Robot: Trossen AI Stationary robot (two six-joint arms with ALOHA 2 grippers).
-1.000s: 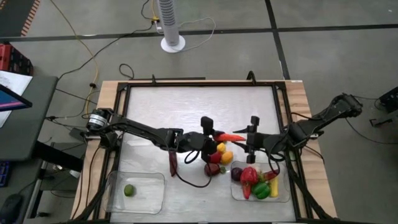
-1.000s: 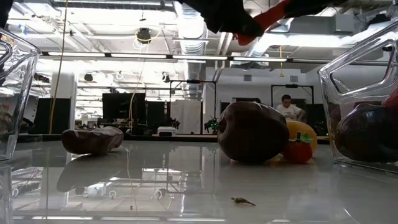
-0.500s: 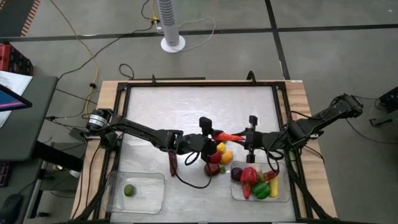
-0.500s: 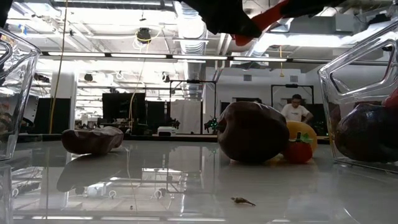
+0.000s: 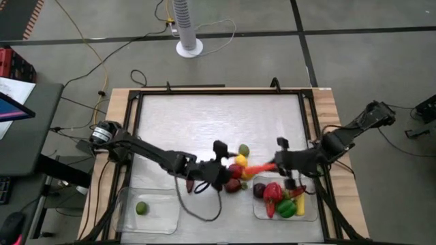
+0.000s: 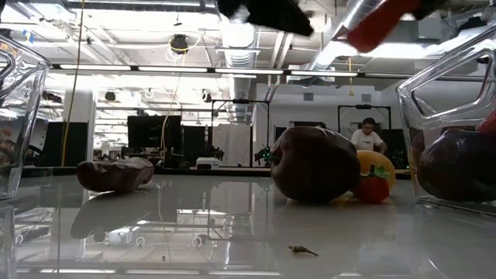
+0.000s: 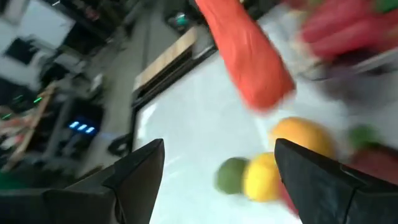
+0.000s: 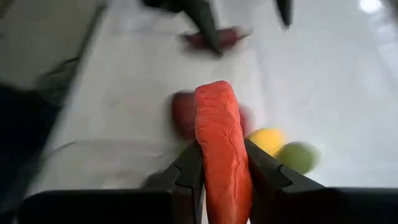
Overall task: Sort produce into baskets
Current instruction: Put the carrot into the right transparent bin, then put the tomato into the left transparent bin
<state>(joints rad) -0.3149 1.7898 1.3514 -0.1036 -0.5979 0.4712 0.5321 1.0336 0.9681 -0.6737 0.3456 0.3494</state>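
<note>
Above table centre | right hand (image 8: 221, 180) clamps carrot (image 8: 221, 143) | left hand (image 7: 217, 165) open, empty

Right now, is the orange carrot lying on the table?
No, the right gripper holds the orange carrot clamped between its fingers, up off the table.

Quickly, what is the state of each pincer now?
Left pincer: open, holding nothing.
Right pincer: closed on the orange carrot.
</note>
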